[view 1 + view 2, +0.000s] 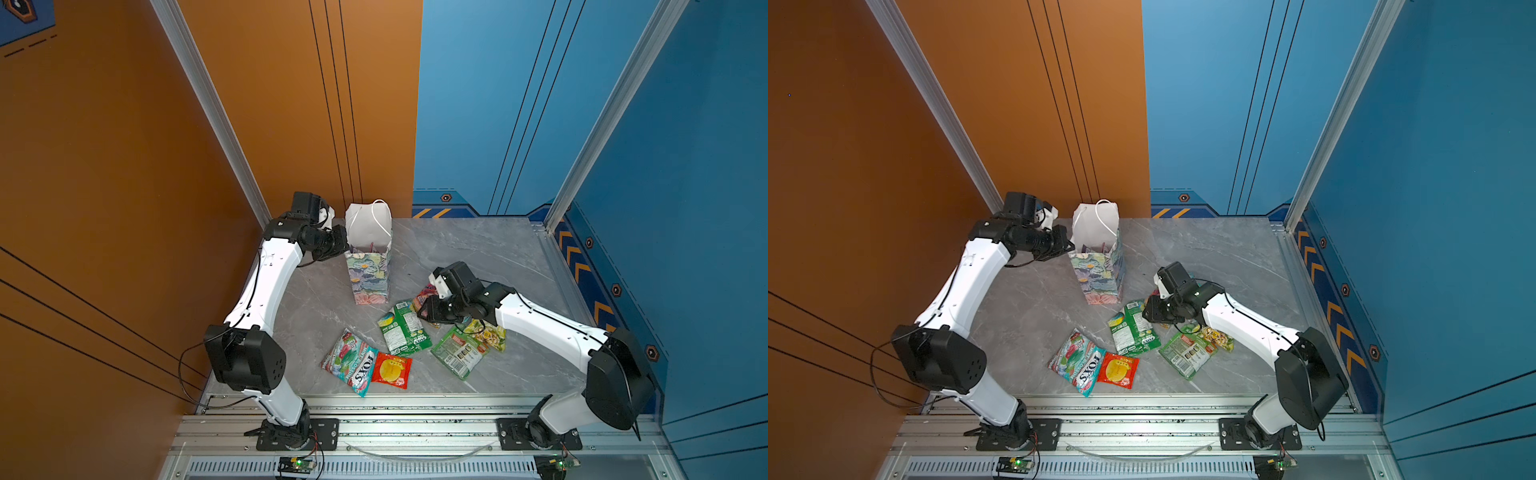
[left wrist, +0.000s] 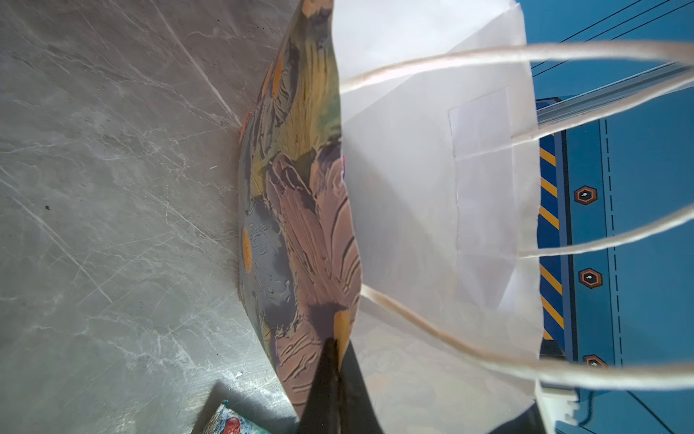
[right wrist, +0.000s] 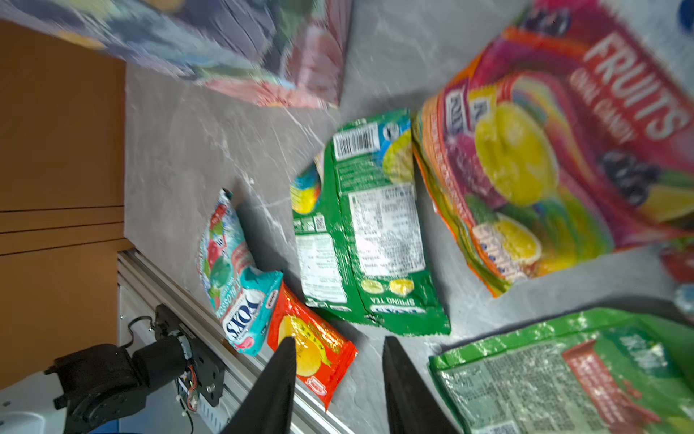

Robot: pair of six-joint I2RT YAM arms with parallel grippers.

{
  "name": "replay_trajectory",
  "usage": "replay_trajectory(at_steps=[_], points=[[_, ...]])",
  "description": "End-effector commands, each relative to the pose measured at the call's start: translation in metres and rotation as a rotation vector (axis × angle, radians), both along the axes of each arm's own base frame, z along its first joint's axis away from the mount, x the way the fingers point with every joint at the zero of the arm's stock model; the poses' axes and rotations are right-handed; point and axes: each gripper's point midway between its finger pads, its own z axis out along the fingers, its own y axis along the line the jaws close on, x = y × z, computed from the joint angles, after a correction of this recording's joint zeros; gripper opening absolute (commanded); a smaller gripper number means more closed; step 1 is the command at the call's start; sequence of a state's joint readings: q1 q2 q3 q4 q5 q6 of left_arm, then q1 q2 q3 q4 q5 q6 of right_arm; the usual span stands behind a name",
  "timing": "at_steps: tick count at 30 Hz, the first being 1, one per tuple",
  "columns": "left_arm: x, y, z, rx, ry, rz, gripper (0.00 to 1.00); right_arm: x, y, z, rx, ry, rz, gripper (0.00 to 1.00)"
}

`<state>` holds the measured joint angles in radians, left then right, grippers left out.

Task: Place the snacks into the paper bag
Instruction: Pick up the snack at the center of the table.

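Robotics test cell, evidenced by tall orange wall panels (image 1: pixel 104 166) and blue printed wall panels (image 1: pixel 478 104) in silver aluminium framing (image 1: pixel 205 95), grey marble-pattern tabletop (image 1: pixel 478 257), white-and-black robot arms (image 1: pixel 266 286) bolted to a slotted aluminium base rail (image 1: pixel 415 430), and a bare green-lit circuit board (image 1: pixel 297 462).

A grey marble-patterned desk (image 1: pixel 478 249) sits enclosed: an orange panel wall (image 1: pixel 104 166) at nine o'clock, blue panel walls (image 1: pixel 478 104) from twelve to three.
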<state>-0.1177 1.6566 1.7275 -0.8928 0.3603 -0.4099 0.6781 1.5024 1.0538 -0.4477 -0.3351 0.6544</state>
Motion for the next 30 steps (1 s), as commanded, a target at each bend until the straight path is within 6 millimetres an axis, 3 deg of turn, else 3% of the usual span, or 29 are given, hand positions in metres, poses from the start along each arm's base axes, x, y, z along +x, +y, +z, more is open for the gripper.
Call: replay_trajectory(at_steps=[1,12,30], points=[[-0.007,-0.003,0.011,-0.027,-0.023,-0.012,0.0,0.009,0.003,-0.005,0.014,-0.027,-0.056,0.41],[-0.006,-0.003,0.009,-0.03,-0.018,-0.013,0.0,0.005,-0.007,-0.06,-0.033,0.067,-0.066,0.43],[-0.005,-0.004,0.009,-0.03,-0.016,-0.012,0.0,0.012,0.004,-0.088,0.014,0.132,-0.066,0.53]])
